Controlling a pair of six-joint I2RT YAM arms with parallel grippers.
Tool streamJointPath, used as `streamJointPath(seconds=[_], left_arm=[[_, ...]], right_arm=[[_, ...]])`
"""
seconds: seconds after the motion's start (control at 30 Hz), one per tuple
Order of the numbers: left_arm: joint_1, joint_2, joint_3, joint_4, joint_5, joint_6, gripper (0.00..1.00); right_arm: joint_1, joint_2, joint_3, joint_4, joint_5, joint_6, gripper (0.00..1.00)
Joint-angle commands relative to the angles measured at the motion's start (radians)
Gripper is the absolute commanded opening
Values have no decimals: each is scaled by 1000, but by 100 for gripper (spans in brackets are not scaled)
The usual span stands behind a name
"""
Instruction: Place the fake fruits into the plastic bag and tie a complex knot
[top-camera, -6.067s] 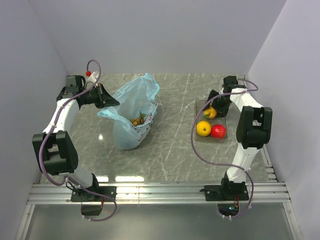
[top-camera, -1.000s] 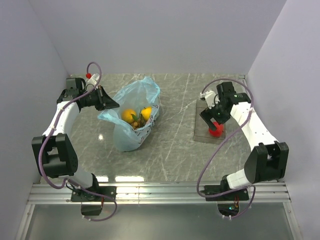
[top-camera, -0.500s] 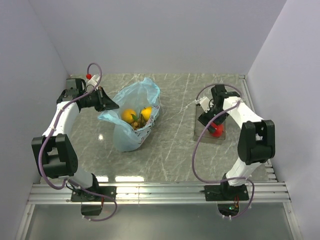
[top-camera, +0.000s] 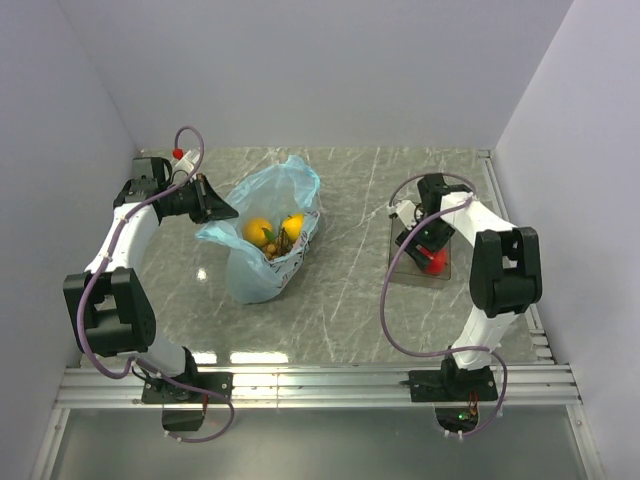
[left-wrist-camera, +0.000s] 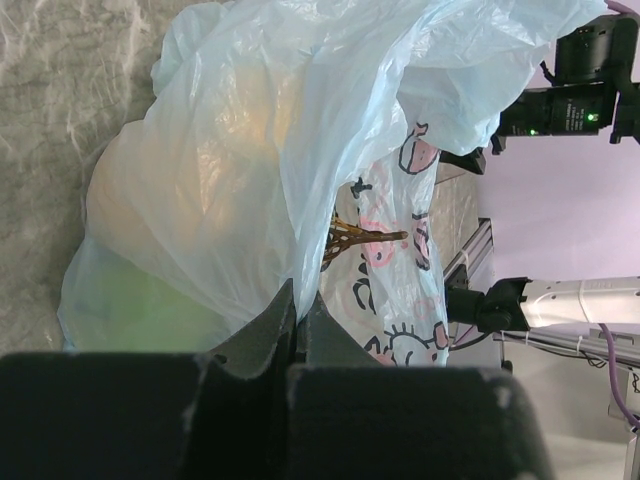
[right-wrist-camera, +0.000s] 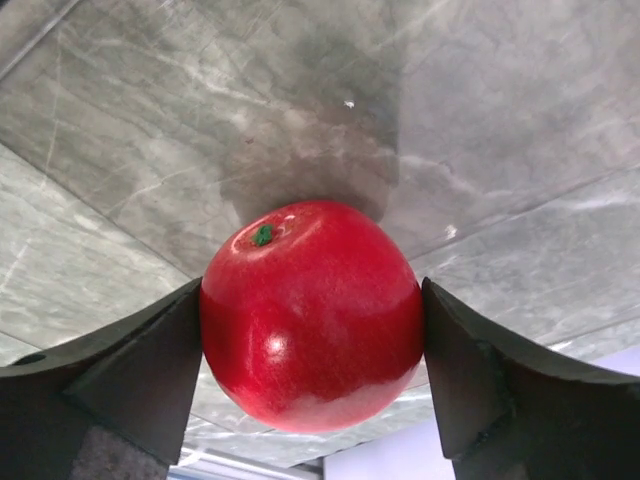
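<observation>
The light-blue plastic bag (top-camera: 262, 262) stands open left of centre. Two yellow-orange fruits (top-camera: 258, 230) and the brown ball bunch (top-camera: 273, 246) lie inside it. My left gripper (top-camera: 222, 208) is shut on the bag's left rim, shown pinched in the left wrist view (left-wrist-camera: 295, 305). A green apple (left-wrist-camera: 130, 300) shows through the bag (left-wrist-camera: 300, 120). My right gripper (top-camera: 430, 252) is shut on the red fruit (top-camera: 434, 261) over the clear tray (top-camera: 402, 264). In the right wrist view both fingers (right-wrist-camera: 150, 370) press the red fruit's (right-wrist-camera: 310, 315) sides.
The clear tray (right-wrist-camera: 300, 90) holds only the red fruit. White walls close in the marble table on three sides. A metal rail (top-camera: 320, 385) runs along the near edge by the arm bases.
The yellow-orange fruits went from the tray into the bag. In the last second my right arm swung its elbow in towards the tray, its gripper staying at the red fruit. The left arm kept still.
</observation>
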Motion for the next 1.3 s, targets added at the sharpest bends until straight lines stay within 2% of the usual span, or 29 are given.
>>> streamJointPath(seconds=[0.0,0.07,0.23,0.3,0.4,0.53,0.67,0.87,0.9,1.03,1.1,1.27], left_arm=[[-1,-17,20,13,21,17,2],[-1,-20,23,12,23,19,2],[-1,-24,25,4,30,25,2],[-2,-21,26,3,29,26,2],[-1,-18,25,12,35,20,2],[-1,-9,28,20,40,8,2],[-2,-12,31,21,37,8,2],[-1,-9,22,36,41,-6,2],[-1,-10,22,38,41,-7,2],[-1,-11,26,38,41,-7,4],[-2,-9,37,20,41,3,5],[-1,-6,38,16,43,17,7]], right_arm=[[-5,-14,72,-40,2,-15,70],[5,-27,136,-108,-35,8,66],[85,-52,532,-258,-298,141,62],[149,-51,682,-255,-371,218,61],[234,-58,793,-180,-476,333,61],[420,-81,783,69,-533,459,61],[559,-9,812,169,-480,497,61],[648,136,819,334,-350,549,61],[662,161,854,335,-333,554,62],[682,265,948,297,-242,551,98],[685,258,956,294,-247,559,98],[677,112,890,309,-299,566,99]])
